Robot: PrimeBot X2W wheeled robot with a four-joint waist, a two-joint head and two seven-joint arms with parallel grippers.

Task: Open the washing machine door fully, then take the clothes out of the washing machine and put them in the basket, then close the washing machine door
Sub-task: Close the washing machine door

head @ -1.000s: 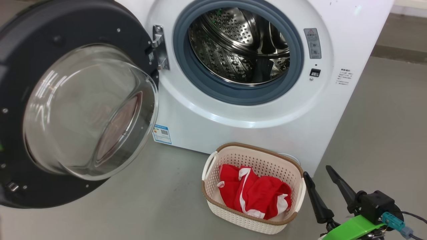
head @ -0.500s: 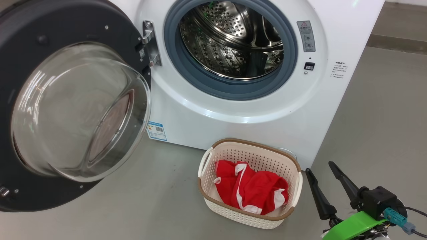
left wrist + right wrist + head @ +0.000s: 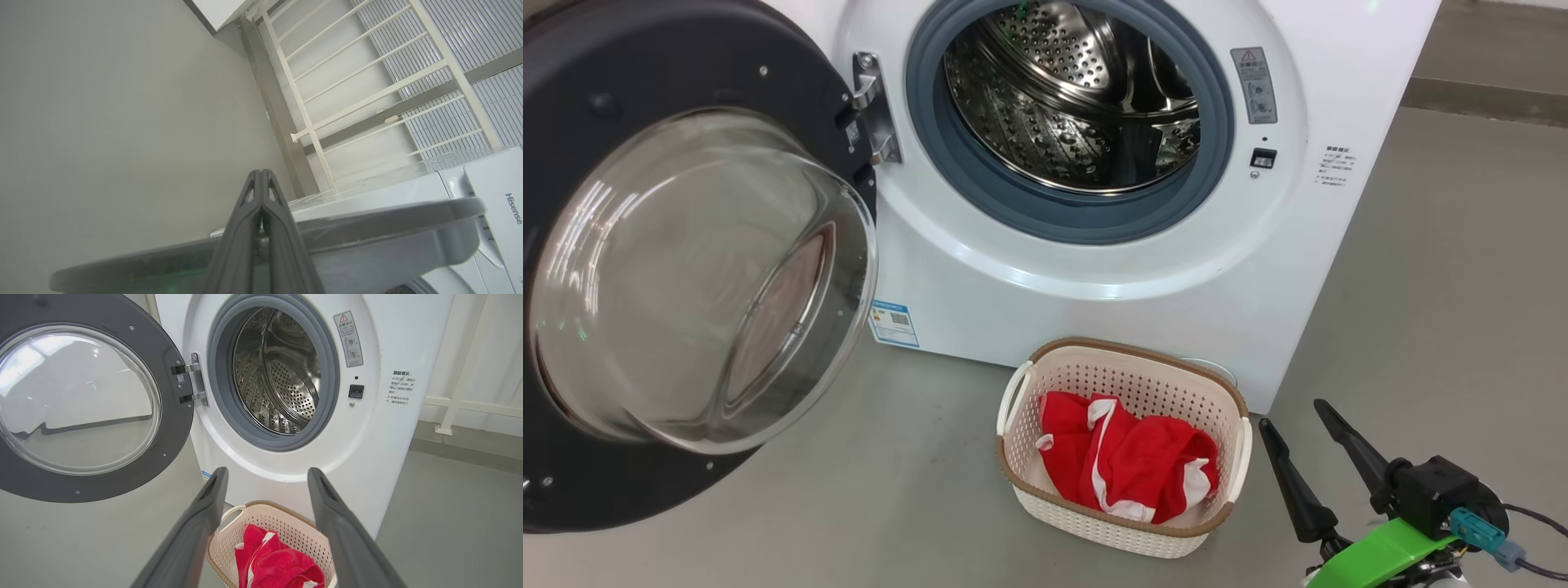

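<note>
Clothes (image 3: 1131, 465) in the basket (image 3: 1094, 527), washing machine door (image 3: 686, 278) wide open

The red garments with white trim lie bunched inside the cream perforated basket. It stands on the grey floor (image 3: 890, 490) just in front of the washing machine (image 3: 1094, 302), below the right part of its round opening. The door is swung out to the left on its metal hinge (image 3: 874, 106), its black rim and bulging glass bowl turned toward the head camera. Behind the grey rubber ring (image 3: 1013, 212), the perforated steel drum (image 3: 1070, 106) shows bare shining metal. A blue sticker (image 3: 892, 323) sits low on the white front, close to the door's lower edge, and a warning label (image 3: 1255, 84) sits to the right of the opening.

The right gripper (image 3: 1292, 414) is at the lower right of the head view, just to the right of the basket. Its two dark fingers are spread wide apart with nothing between them. The nearer fingertip is close to the basket's right handle, but the two look apart. In the right wrist view the same fingers frame the basket and the red fabric beneath the opening.

The left gripper (image 3: 260, 173) has its fingers pressed together, holding nothing. In its wrist view they point across a broad grey rim (image 3: 388, 220), with the machine's white top and a white railing (image 3: 367, 94) beyond. I cannot tell whether the fingers touch that rim
</note>
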